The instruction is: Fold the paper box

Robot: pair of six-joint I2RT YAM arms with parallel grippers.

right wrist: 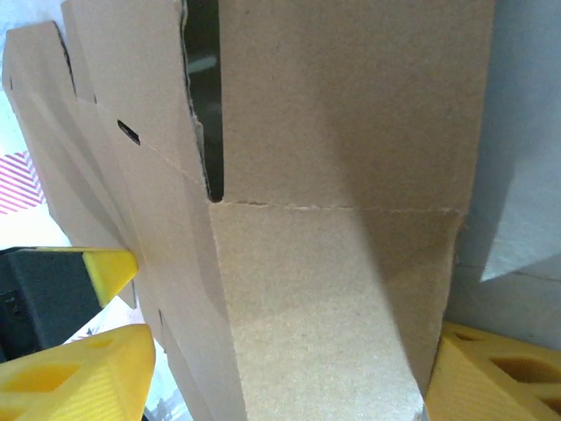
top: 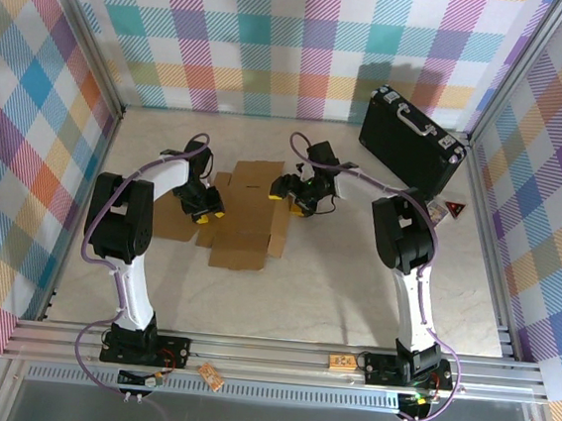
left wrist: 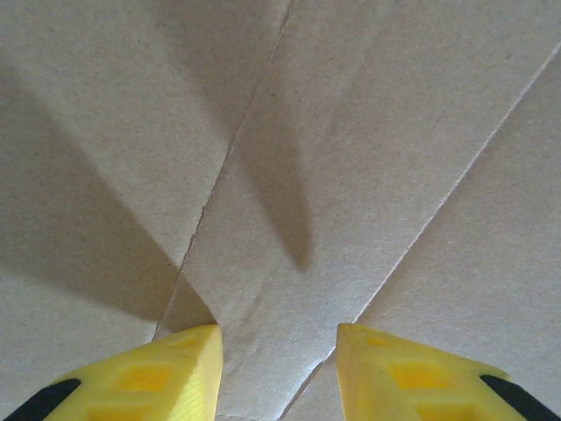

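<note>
Yellow fingers right up at the lens: the right claw (right wrist: pixel 294 351) is spread wide, one finger either side of a raised flap (right wrist: pixel 351 289) on the right edge of the cardboard box (top: pixel 247 229). Whether it is actually squeezing that flap, I can't tell. On the box's left side the left claw (left wrist: pixel 278 351) is parted too, with nothing between its fingers and its tips low over a crease (left wrist: pixel 219 175); touching or not is hard to say. Most of the box lies flat on the table (top: pixel 333 295), with a black case (top: pixel 412 139) well off beyond its far right corner. The danger: a loose hold lets that flap flop down flat. Push harder with the left side unpinned, and the whole sheet could skid or buckle off its score line.
</note>
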